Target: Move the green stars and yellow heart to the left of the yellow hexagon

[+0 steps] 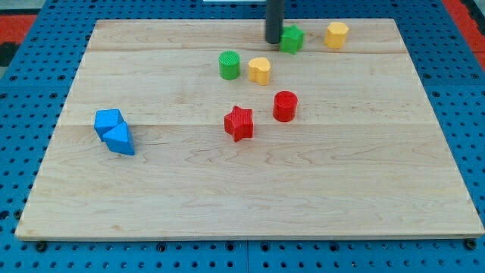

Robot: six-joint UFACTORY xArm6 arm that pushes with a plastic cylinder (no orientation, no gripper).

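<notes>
Far over at the view's left, two blue blocks [114, 131] pressed together, well apart from the rest. Toward the middle, green cylinder [229, 64] just beside yellow heart [260, 70]; below them red star [239, 123] and red cylinder [285, 105], near each other. Up by the board's [250, 205] top edge, my tip [273, 40] touching the left side of the green star [292, 39]; no jaws there, just a bare rod. Right of that, yellow hexagon [337, 35], near the star, not touching. Whole bottom third of board bare.
</notes>
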